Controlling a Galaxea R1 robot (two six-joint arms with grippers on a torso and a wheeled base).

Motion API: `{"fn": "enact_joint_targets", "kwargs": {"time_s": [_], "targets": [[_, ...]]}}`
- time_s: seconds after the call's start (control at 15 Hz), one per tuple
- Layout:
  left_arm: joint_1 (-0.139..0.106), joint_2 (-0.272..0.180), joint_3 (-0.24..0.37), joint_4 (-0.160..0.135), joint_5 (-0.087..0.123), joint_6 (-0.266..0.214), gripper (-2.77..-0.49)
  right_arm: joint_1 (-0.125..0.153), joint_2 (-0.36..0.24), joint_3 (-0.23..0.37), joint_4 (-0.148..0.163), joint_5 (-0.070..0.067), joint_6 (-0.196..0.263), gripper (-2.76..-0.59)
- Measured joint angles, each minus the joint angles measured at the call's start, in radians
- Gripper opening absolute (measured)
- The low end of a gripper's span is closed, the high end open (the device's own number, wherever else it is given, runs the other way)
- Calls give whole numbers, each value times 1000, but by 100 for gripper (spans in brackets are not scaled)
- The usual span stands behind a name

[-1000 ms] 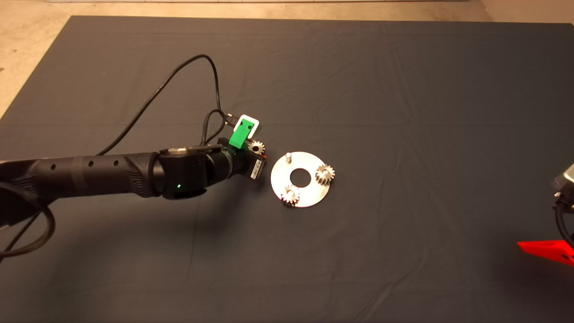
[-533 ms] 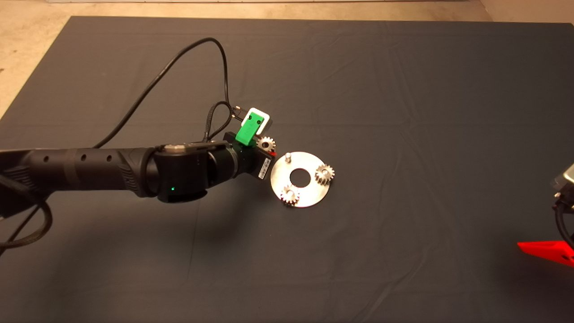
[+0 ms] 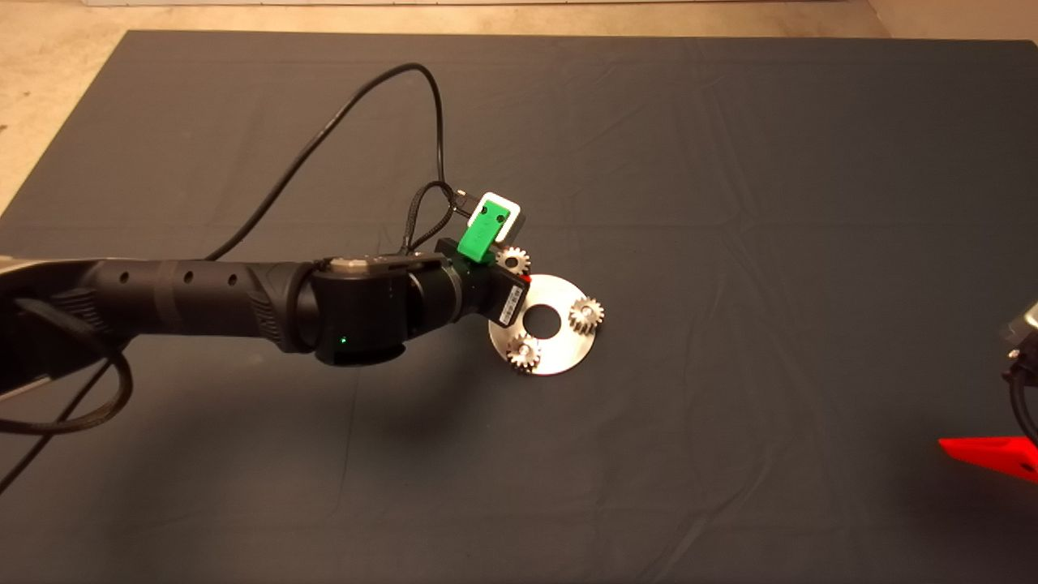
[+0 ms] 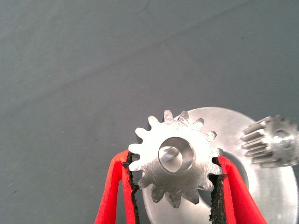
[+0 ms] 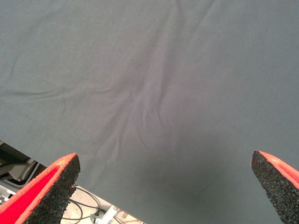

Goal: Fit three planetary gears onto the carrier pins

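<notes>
A shiny round disc (image 3: 559,345) with a central hole lies mid-mat. Two planetary gears sit on carrier pins: one at its right (image 3: 586,313), one at its front left (image 3: 524,351). My left gripper (image 3: 519,272) hovers over the disc's back left edge, shut on the third gear (image 3: 512,260). In the left wrist view that gear (image 4: 175,158) is pinched flat between the two red fingers (image 4: 114,191), its bore above the disc (image 4: 275,186), with a seated gear (image 4: 273,142) beside. The third pin is hidden under the gripper. My right gripper (image 3: 985,454) waits open at the lower right edge.
The left arm's black cable (image 3: 357,97) loops above the mat behind the gripper. The mat's back edge and pale floor (image 3: 49,73) show along the top. The right wrist view shows bare mat (image 5: 154,93) and some floor beyond its edge.
My left gripper has carried the gear to the right, from beside the disc to over its back left edge, now covering the bare pin. The right arm has stayed put.
</notes>
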Motion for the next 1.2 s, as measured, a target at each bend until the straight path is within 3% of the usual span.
{"fn": "enact_joint_targets", "kwargs": {"time_s": [0.4,0.8,1.07,1.2], "targets": [[1,9,-21,0,0,0,-267,22,-1,0,4,0,0,-62],[3,25,-36,1,-2,0,-267,22,-1,0,5,0,0,-62],[38,34,-39,1,-1,0,-267,22,-1,0,5,0,0,-62],[42,36,-39,1,-2,-1,-267,28,-1,1,5,0,0,-62]]}}
